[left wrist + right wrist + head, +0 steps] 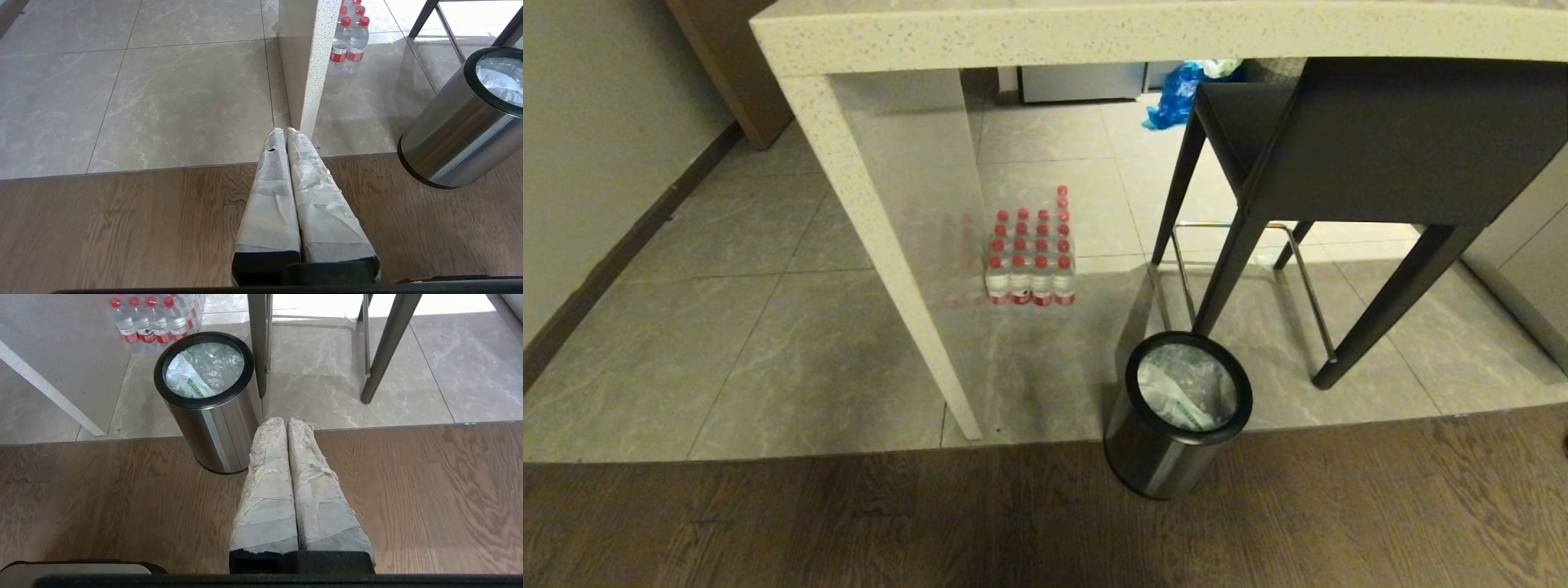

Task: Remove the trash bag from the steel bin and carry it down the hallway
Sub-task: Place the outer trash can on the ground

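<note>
Opening stage of the task. The steel bin (1178, 412) stands upright at the seam where the wood floor (849, 523) meets the grey tiled floor (727, 327), just beside the leg of the speckled stone counter (882, 237) and close to the front legs of a dark stool (1347, 147). The trash bag (1186, 385), crinkly translucent plastic with green print, sits wholly inside the bin, below the black rim; nothing of it is lifted or gripped. A pack of red-capped water bottles (1031, 261) rests on the tiles under the counter, and a blue bag (1176, 94) lies farther back.

Neither arm appears in the head view. In the wrist views, the 2 tape-wrapped fingers of the left gripper (284, 130) are pressed together and empty, hanging above the wood floor with the bin off to one side. The right gripper (285, 419) is likewise closed and empty, its tips just beside the bin wall in the picture but above floor level and not touching it.

By judgement, no step is yet begun. The next move calls for 1 gripper, probably the right, to part its fingers, come over the bin mouth, descend inside the rim and pinch a fold of the thin plastic.
</note>
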Controlling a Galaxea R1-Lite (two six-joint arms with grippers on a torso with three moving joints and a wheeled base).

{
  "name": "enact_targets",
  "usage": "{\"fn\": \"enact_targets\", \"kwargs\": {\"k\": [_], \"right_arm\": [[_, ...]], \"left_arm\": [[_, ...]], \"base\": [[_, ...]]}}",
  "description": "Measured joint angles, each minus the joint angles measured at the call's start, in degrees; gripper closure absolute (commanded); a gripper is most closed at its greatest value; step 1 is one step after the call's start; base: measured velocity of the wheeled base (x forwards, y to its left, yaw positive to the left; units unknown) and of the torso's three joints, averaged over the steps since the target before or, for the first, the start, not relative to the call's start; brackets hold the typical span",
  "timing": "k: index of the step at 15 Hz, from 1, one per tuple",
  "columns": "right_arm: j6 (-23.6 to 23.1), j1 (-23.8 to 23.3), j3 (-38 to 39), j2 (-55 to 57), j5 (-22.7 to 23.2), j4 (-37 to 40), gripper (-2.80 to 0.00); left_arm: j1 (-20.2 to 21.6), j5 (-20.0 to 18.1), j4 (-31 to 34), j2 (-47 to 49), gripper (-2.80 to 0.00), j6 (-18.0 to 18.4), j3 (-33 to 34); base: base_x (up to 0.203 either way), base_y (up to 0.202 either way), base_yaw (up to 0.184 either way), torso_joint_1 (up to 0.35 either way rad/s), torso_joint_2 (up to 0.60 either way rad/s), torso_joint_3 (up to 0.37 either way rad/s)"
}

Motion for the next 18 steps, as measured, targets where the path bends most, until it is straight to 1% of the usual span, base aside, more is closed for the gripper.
{"fn": "enact_targets", "kwargs": {"k": [9,12,18], "right_arm": [[-0.1,0.0,0.0,0.0,-0.1,0.0,0.00],[-0.2,0.0,0.0,0.0,0.0,0.0,0.00],[-0.2,0.0,0.0,0.0,-0.1,0.0,0.00]], "left_arm": [[0.0,0.0,0.2,0.0,0.00,0.2,0.0],[0.0,0.0,0.2,0.0,0.00,0.0,0.0],[0.1,0.0,0.1,0.0,0.00,0.1,0.0]], "base": [[0.000,0.000,0.000,0.000,0.00,0.000],[-0.098,0.000,0.000,0.006,0.00,0.002],[0.000,0.000,0.000,0.000,0.00,-0.011]]}}
